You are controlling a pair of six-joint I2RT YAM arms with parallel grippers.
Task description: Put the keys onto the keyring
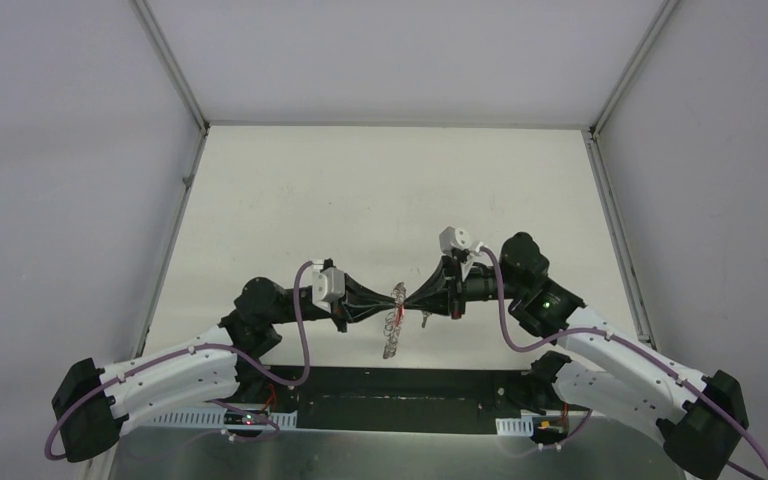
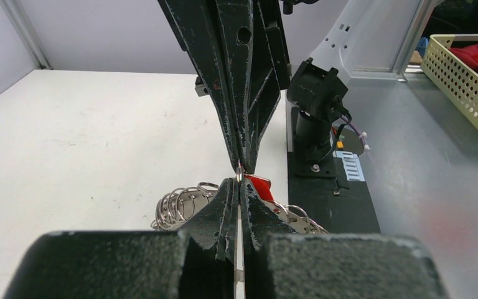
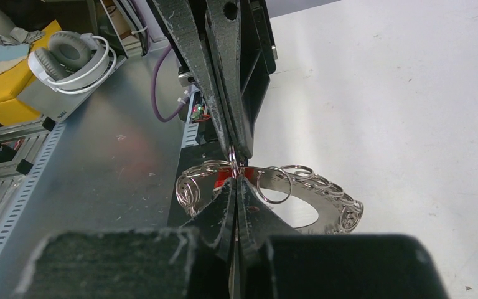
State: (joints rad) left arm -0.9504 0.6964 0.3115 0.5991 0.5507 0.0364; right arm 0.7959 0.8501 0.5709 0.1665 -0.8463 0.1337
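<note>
White tabletop fills the enclosure; we count two grippers, the left gripper and right gripper, both clamped tight, tip to tip, on one small wire loop; one keyring hangs in mid-air just below them, well above the table; one red key shows beside the tips.

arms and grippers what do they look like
Both the left arm and right arm have white link shells with black joints and a purple cable looped along each. A white camera block sits at each wrist. The left gripper and right gripper have black tapered fingers, scuffed pale.
</note>
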